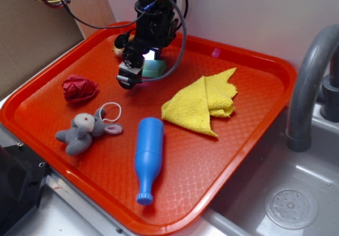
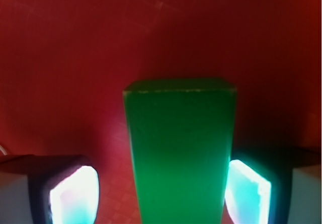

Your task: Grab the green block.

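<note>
The green block [image 2: 178, 148] lies flat on the red tray [image 2: 75, 58] and runs lengthwise between my fingers in the wrist view. My gripper [image 2: 161, 196] is open and straddles it. The left pad [image 2: 75, 196] stands a clear gap away from the block, while the right pad [image 2: 247, 191] sits right at its edge. From the exterior view the gripper [image 1: 136, 70] is lowered at the tray's back middle, and only part of the green block [image 1: 155, 68] shows behind the arm.
On the tray [image 1: 254, 140] lie a red crumpled thing [image 1: 79, 88], a grey plush mouse [image 1: 85, 131], a blue bottle [image 1: 148, 154] and a yellow cloth [image 1: 204, 102]. A small toy [image 1: 121, 44] sits behind the arm. A grey faucet [image 1: 310, 87] and sink are at right.
</note>
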### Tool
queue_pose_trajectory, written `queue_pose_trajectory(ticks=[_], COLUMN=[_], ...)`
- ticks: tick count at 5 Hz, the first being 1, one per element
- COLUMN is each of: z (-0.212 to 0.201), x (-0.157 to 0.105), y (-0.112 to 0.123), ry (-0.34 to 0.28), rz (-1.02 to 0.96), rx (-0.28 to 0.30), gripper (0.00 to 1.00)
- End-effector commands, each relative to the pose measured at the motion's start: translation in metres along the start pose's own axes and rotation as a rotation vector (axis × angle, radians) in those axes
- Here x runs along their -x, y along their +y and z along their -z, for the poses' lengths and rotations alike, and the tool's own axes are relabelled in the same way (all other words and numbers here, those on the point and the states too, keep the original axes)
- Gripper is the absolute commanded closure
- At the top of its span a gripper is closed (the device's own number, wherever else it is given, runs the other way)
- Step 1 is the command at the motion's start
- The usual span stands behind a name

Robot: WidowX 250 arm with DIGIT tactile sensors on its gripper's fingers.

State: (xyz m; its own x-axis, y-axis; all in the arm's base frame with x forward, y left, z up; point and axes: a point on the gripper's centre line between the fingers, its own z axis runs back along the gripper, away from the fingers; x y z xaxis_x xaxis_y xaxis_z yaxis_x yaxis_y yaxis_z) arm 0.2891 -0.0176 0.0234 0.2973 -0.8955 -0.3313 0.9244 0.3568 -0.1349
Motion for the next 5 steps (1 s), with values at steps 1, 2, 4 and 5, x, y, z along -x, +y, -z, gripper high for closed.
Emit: queue_pose_trajectory(ticks=[1, 2, 4, 5], z=[-0.013, -0.012, -0.105, -0.143], x=[-0.004, -0.009, 0.009, 0.018], y=[-0.003, -0.009, -0.054, -0.079], ry=[-0.053, -0.031, -0.272, -0.325], rz=[-0.067, -0.132, -0.664, -0.863], rx=[-0.161, -0.236, -0.278, -0.143], gripper=[1.0, 1.0, 1.0, 1.0])
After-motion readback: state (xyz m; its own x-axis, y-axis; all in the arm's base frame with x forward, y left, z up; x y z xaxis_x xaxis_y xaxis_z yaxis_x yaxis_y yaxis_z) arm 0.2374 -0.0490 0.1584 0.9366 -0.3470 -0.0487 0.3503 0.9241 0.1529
